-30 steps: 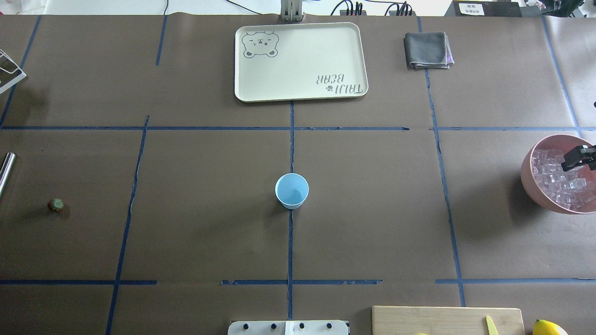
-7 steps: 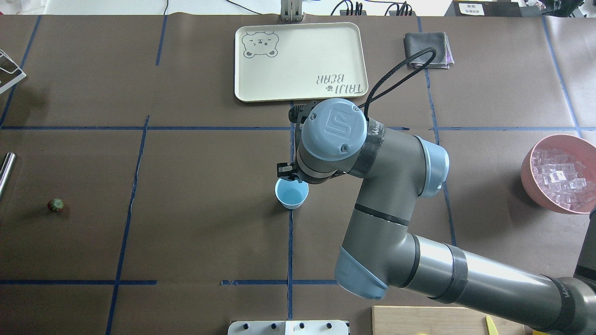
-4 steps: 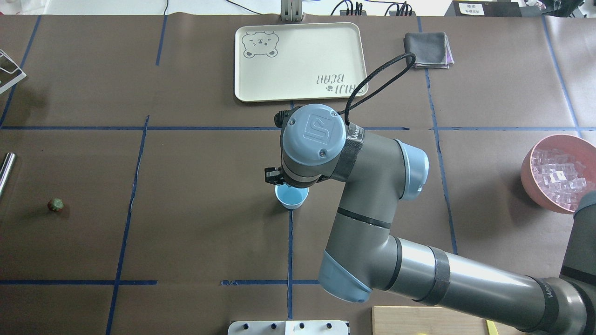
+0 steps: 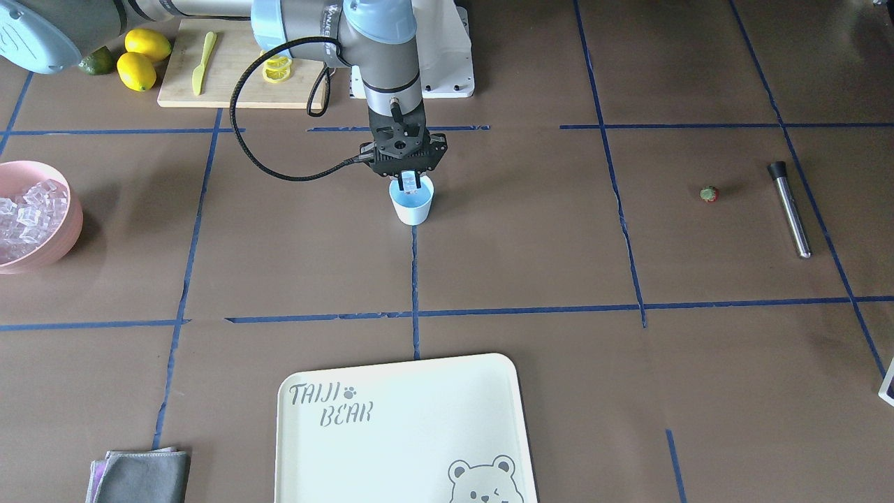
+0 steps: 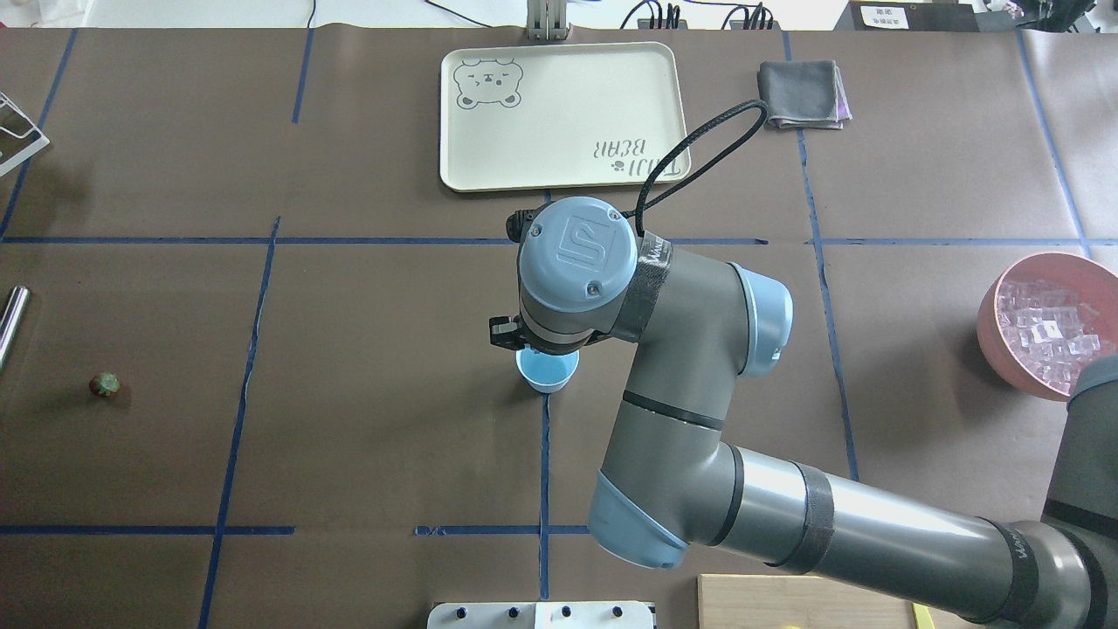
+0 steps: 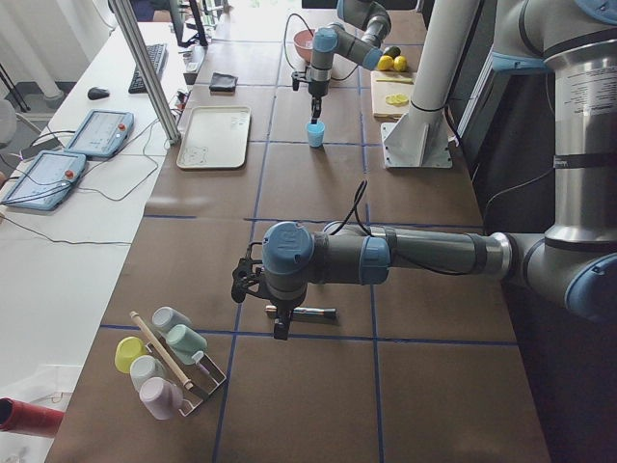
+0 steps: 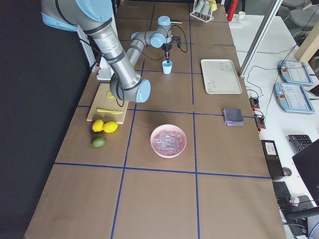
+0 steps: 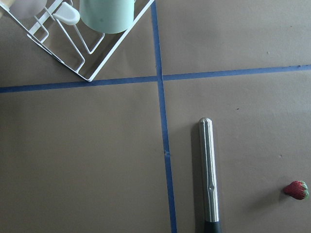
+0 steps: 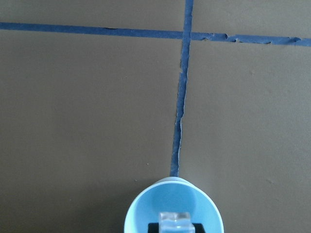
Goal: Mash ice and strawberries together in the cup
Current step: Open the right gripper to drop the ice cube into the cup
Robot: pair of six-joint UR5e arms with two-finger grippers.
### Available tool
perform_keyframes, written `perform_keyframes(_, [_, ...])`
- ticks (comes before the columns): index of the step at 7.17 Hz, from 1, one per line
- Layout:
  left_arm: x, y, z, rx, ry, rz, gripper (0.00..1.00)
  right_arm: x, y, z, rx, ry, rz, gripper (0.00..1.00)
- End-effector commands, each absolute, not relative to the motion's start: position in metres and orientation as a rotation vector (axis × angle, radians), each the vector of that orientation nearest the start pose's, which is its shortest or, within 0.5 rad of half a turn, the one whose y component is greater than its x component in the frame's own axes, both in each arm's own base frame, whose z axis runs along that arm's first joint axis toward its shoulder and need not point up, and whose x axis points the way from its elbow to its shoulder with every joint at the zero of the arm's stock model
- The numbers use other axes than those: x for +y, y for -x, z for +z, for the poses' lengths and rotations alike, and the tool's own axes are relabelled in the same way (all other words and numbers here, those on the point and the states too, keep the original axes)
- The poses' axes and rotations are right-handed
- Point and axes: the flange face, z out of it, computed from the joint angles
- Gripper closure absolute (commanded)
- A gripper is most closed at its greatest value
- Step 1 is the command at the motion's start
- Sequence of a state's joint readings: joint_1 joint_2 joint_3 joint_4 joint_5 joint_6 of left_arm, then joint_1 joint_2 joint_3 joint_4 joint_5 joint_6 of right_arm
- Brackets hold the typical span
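Observation:
The light-blue cup (image 4: 413, 208) stands at the table's middle and shows in the overhead view (image 5: 548, 374). My right gripper (image 4: 408, 183) hangs just above its mouth, shut on one clear ice cube (image 9: 174, 219). In the right wrist view the cube sits over the cup's inside (image 9: 146, 211). More ice (image 4: 24, 216) fills the pink bowl (image 5: 991, 323). The tiny red strawberry (image 4: 709, 193) lies alone far off, also in the left wrist view (image 8: 296, 190). My left gripper (image 6: 280, 323) hovers near it; I cannot tell if it is open or shut.
A metal muddler (image 4: 789, 209) lies beside the strawberry. A cream bear tray (image 5: 563, 114) and a grey cloth (image 5: 802, 92) are at the far side. A cutting board (image 4: 230, 70) with lemon slices and a knife, and lemons (image 4: 143, 59), sit by the robot. A cup rack (image 8: 92, 39) stands nearby.
My right gripper has come from the pink bowl with an ice cube, and in the last second it shifted a little left over the cup.

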State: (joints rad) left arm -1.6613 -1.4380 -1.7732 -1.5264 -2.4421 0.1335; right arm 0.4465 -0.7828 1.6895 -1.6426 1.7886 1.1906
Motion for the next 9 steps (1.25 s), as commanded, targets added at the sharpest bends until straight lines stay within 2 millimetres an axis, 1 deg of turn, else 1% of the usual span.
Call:
perform_keyframes(1, [-0.43, 0.096, 0.617, 0.863, -0.123, 0.052, 0.0, -0.395, 0.567, 0.144, -0.846, -0.144, -0.03, 0.5])
perform_keyframes(2, [-0.429, 0.096, 0.617, 0.863, -0.122, 0.052, 0.0, -0.395, 0.567, 0.144, -0.846, -0.144, -0.03, 0.34])
perform_keyframes(3, [-0.429, 0.096, 0.615, 0.863, -0.124, 0.053, 0.0, -0.395, 0.567, 0.145, -0.844, -0.143, -0.03, 0.22])
perform_keyframes(4, [-0.429, 0.096, 0.614, 0.863, -0.127, 0.054, 0.0, -0.394, 0.568, 0.144, -0.846, -0.143, -0.03, 0.01])
perform_keyframes(5, [-0.429, 0.096, 0.614, 0.863, -0.127, 0.054, 0.0, -0.394, 0.565, 0.142, -0.852, -0.148, -0.029, 0.0])
perform_keyframes(6, [-0.43, 0.096, 0.613, 0.862, -0.128, 0.053, 0.0, -0.393, 0.56, 0.136, -0.867, -0.157, -0.031, 0.0])
perform_keyframes(7, [-0.43, 0.096, 0.613, 0.862, -0.128, 0.053, 0.0, -0.406, 0.544, 0.131, -0.874, -0.169, -0.006, 0.0])
perform_keyframes(8, [-0.431, 0.097, 0.612, 0.861, -0.131, 0.055, 0.0, -0.423, 0.521, 0.134, -0.837, -0.158, 0.055, 0.0])
perform_keyframes(9, [-0.431, 0.096, 0.61, 0.862, -0.134, 0.056, 0.0, -0.435, 0.487, 0.134, -0.803, -0.158, 0.085, 0.0])
